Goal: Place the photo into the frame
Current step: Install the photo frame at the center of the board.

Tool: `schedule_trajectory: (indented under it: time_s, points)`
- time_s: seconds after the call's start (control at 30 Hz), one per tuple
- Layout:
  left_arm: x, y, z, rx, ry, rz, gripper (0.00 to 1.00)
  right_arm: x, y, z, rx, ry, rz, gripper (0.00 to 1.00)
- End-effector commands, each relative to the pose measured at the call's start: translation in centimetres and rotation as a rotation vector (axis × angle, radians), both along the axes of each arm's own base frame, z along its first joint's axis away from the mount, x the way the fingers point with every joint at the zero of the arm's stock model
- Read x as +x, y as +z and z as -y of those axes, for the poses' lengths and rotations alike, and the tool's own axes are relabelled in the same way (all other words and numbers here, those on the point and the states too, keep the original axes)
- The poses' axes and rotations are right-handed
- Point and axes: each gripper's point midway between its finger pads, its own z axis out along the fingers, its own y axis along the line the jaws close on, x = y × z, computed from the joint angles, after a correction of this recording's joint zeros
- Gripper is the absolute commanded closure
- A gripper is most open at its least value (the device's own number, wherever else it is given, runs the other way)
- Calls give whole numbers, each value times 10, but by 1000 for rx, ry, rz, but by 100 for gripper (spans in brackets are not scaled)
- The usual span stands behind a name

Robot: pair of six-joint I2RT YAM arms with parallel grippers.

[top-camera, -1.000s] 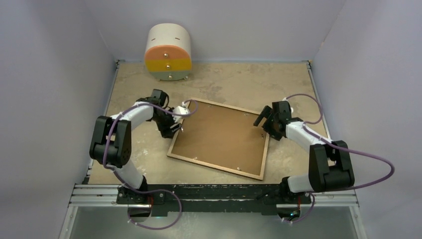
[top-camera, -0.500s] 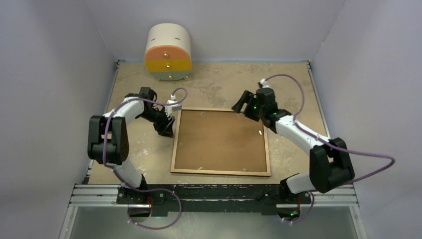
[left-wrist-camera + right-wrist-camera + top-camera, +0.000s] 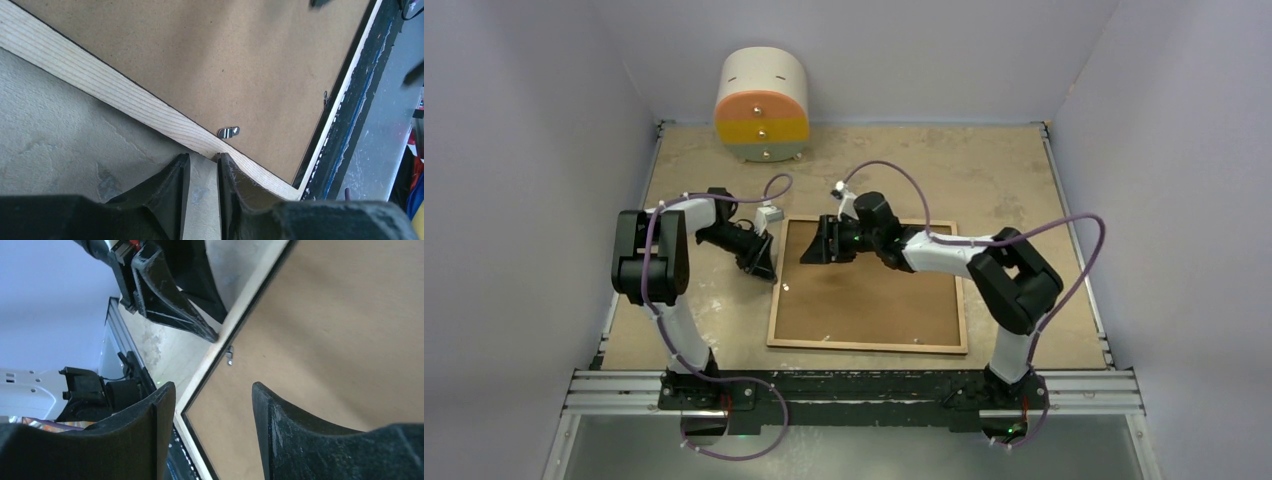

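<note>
Frame (image 3: pixel 866 347) lies back-up on the table (image 3: pixel 994 165), squared to the near edge. A second ago it sat skewed, and half a second ago it was already straight, so we judge the nudging done.

Backing board (image 3: pixel 879 295) fills the frame. The photo is not visible in any view, and we cannot tell whether it lies under the board.

Main change: the right gripper (image 3: pixel 818 246) has swung from the frame's far right corner across to its far left corner. It hovers there over the board, fingers partly open, holding nothing.

Left gripper (image 3: pixel 761 262) has barely shifted. It is still at the frame's left rim, fingers all but pressed together, tips against the wood, pinching nothing.

A metal retaining tab (image 3: pixel 228 132) sits just beside those tips. We judge that the right gripper is heading for the tabs, to free the board.
</note>
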Motion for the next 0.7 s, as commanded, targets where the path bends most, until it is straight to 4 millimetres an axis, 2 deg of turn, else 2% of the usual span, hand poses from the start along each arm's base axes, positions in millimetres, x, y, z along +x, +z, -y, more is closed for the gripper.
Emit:
schedule_trajectory:
  time_s: [0.0,0.27,0.67]
  points:
    - [12,-7,-1,-1,6,36,73,-16,13,-41,75,145,52,41]
    - [12,-13,-6,31,18,41,78,-35,-18,-71,45,226,22,46]
    - [14,-12,-8,49,17,59,82,-21,-43,-79,-15,199,63,48]
